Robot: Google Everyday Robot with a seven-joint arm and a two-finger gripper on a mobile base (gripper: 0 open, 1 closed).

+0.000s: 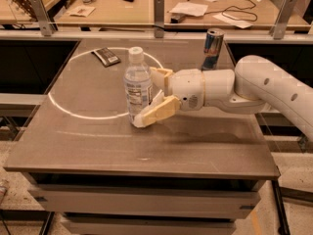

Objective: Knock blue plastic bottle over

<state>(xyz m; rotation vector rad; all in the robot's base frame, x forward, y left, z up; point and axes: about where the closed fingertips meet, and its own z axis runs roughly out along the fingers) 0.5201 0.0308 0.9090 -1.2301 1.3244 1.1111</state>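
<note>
Standing upright a little left of the frame's middle, one blue plastic bottle (137,84) is resting on the grey table (195,146), its white cap on top and its base sitting on the right-hand arc of a single white ring (73,112) marked on the tabletop. Its clear wall is showing no certain fill level, so I cannot tell what is inside. One gripper (146,98), at the end of one white arm (264,84) reaching in from the right edge, is sitting against the bottle's right side with its jaws spread: the upper finger (161,75) is lying just behind the bottle's right shoulder, and the lower finger (159,112) is slanting down to touch the bottle near its base. One blue-and-silver can (213,42) is standing upright toward the upper right, well apart from the bottle; whether it is opened cannot be told. One dark flat packet (106,57) is lying inside the ring at upper left. A wooden desk (127,13) across the top is carrying papers (188,8) and a black cable (234,9).
</note>
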